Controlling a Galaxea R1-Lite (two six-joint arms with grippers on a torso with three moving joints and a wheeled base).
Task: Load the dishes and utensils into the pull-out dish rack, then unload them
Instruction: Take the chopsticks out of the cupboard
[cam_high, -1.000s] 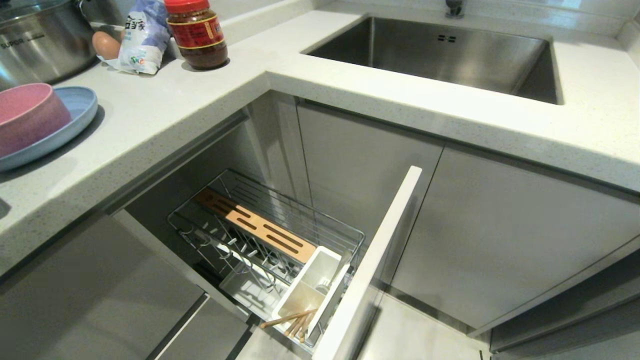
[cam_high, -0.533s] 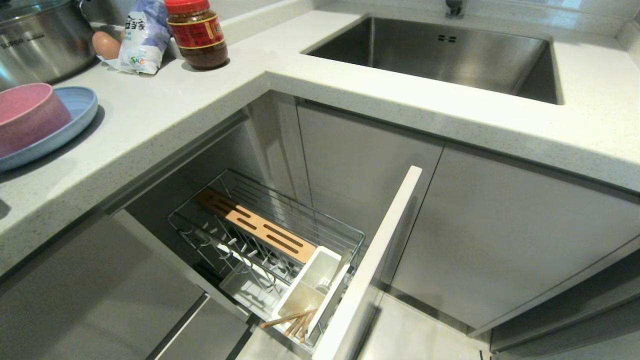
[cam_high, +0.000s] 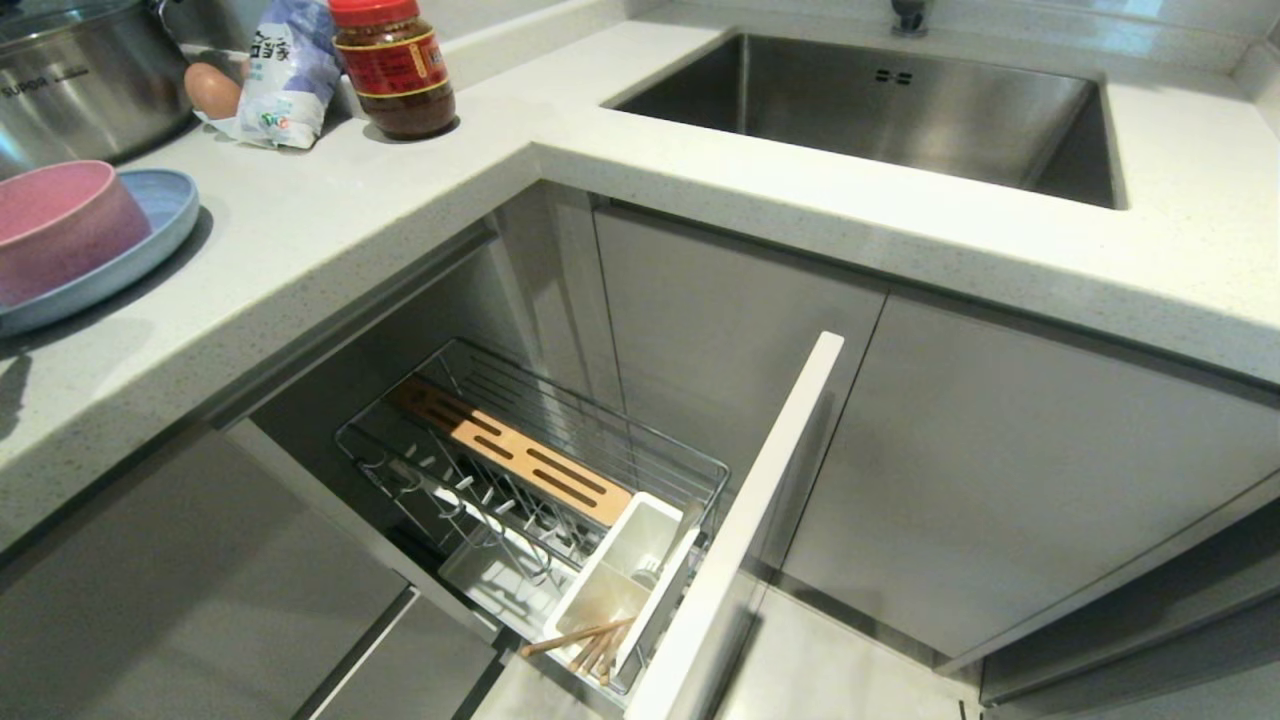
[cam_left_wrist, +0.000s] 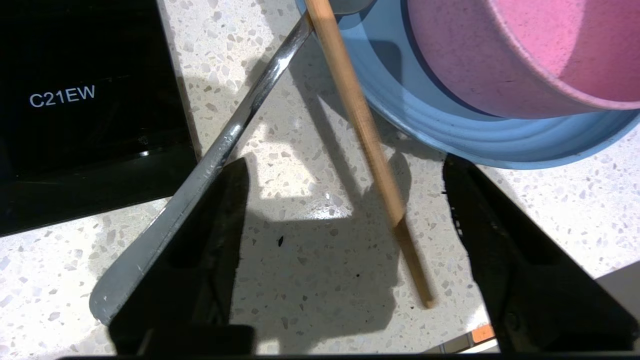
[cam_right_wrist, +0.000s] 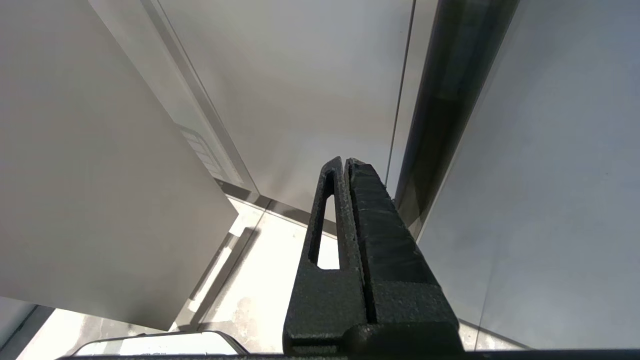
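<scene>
My left gripper stands open just above the speckled counter, out of the head view. A light wooden chopstick lies loose between its fingers, its far end resting on the blue plate. A silver fork leans on the same plate beside one finger. The pink bowl sits in the plate; the bowl and plate lie at the counter's far left. The pull-out dish rack is drawn out below, with wooden chopsticks sticking out of its white cup. My right gripper is shut and parked low by the cabinet fronts.
A black hob lies close beside the fork. A steel pot, egg, bag and red-lidded jar stand at the back left. The sink is at the back right. The rack's white front panel juts out.
The bowl and plate have shifted slightly away on the counter. A dark shadow has grown at the counter's left edge. The rack and its contents have not moved.
</scene>
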